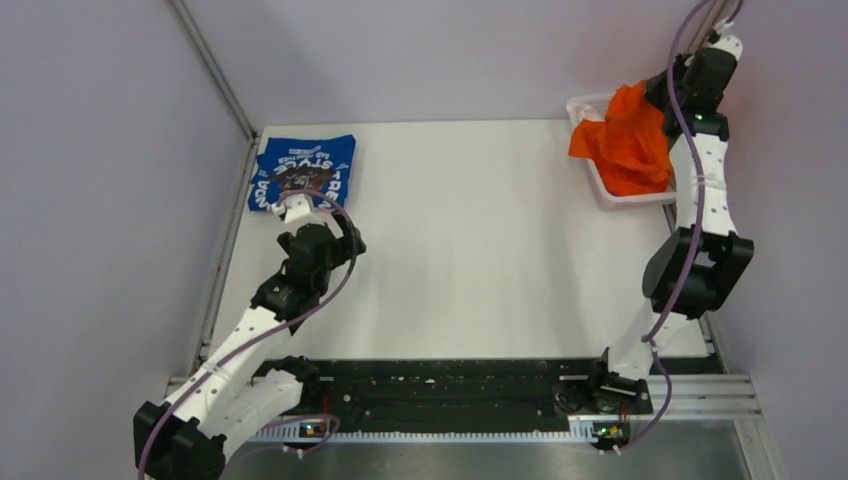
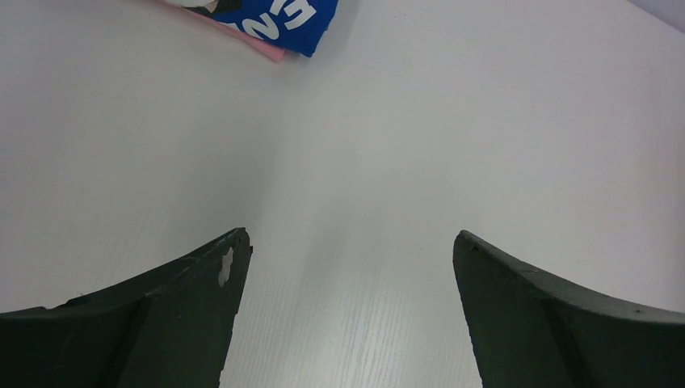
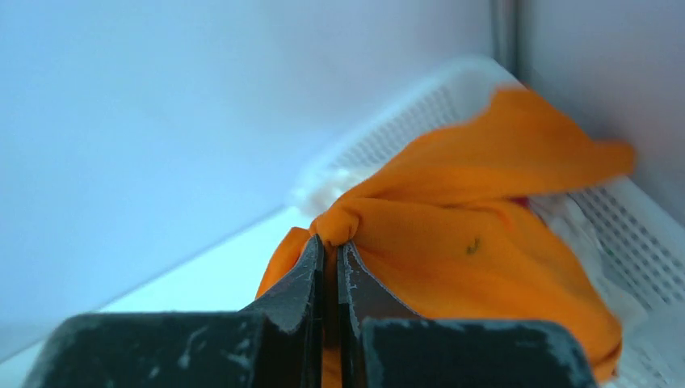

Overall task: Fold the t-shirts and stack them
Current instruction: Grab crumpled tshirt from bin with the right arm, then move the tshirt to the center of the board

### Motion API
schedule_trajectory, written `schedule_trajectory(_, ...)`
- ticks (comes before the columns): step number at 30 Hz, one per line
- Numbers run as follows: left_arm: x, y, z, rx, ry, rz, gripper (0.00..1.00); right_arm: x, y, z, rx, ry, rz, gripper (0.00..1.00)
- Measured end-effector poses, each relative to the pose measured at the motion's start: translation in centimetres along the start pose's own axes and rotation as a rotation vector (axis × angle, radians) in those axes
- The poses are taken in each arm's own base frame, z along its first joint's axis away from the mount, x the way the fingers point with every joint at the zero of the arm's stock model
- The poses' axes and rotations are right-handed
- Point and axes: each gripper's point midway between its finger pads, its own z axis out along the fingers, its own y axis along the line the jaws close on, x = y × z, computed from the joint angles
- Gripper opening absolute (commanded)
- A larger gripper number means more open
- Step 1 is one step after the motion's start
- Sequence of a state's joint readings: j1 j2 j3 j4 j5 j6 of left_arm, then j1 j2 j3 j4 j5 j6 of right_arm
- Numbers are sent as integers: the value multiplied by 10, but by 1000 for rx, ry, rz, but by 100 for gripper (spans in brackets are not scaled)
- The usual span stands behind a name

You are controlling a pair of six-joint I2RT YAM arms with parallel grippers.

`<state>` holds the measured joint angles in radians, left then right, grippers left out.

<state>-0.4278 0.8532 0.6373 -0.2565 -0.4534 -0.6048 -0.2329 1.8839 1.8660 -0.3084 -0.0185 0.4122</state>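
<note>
The blue t-shirt [image 1: 303, 170] with white lettering lies folded flat at the table's far left corner; one corner of the blue t-shirt [image 2: 279, 18] shows at the top of the left wrist view. My left gripper [image 2: 351, 242] hovers open over bare table just in front of it. The orange t-shirt [image 1: 625, 140] is bunched up and lifted partly out of the white basket [image 1: 600, 190] at the far right. My right gripper [image 3: 331, 246] is shut on a pinch of the orange t-shirt [image 3: 468, 234], with cloth hanging down below it.
The white mesh basket [image 3: 420, 113] sits against the right wall at the back corner. A strip of pink [image 2: 258, 44] peeks from under the blue shirt. A black rail [image 1: 440, 385] with the arm bases runs along the near edge. Walls close in on left, back and right.
</note>
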Motion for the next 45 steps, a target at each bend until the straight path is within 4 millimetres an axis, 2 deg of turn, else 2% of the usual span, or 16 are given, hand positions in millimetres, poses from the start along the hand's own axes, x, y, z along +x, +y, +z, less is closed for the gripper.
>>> schedule_trajectory(4, -2, 0, -3, 8, -9, -9, 99, -67, 62, -65, -231, -168, 15, 0)
schedule_trajectory(6, -2, -1, -4, 12, -10, -13, 99, -88, 92, -96, -343, -224, 9, 0)
schedule_trajectory(7, -3, -1, -4, 12, -11, -15, 99, -97, 118, -121, -436, -252, -3, 0)
schedule_trajectory(8, -3, -1, -4, 14, -12, -17, 99, -98, 124, -127, -458, -258, -7, 0)
schedule_trajectory(9, -3, -1, -5, 14, -13, -20, 99, -100, 143, -142, -524, -267, -16, 0)
schedule_trajectory(13, -6, -2, -8, 21, -23, -36, 99, -93, 219, -198, -788, -256, -50, 0)
schedule_trajectory(18, -10, -2, -11, 30, -36, -49, 99, -83, 294, -267, -1124, -194, -49, 0)
schedule_trajectory(23, -9, 1, -15, 22, -31, -59, 99, -59, 339, -323, -1372, -119, -75, 0)
schedule_trajectory(26, -9, 4, -17, 10, -31, -67, 99, -37, 351, -335, -1433, -59, -82, 0)
schedule_trajectory(29, -10, 6, -20, 7, -36, -77, 99, -2, 343, -316, -1383, 28, -60, 7)
schedule_trajectory(32, -11, 7, -21, 3, -39, -92, 99, 56, 309, -267, -1186, 161, -16, 18)
schedule_trajectory(33, -10, 7, -21, 0, -35, -96, 99, 84, 288, -247, -1090, 212, -4, 23)
schedule_trajectory(36, -5, 8, -20, -8, -15, -103, 99, 170, 212, -196, -798, 363, 29, 54)
schedule_trajectory(39, 10, 7, -11, -23, 41, -98, 99, 265, 101, -162, -454, 560, 75, 76)
schedule_trajectory(42, 32, 8, -1, -48, 126, -84, 99, 302, 37, -159, -233, 637, 91, 82)
schedule_trajectory(45, 58, 9, 10, -71, 221, -68, 99, 300, 23, -163, -171, 606, 50, 84)
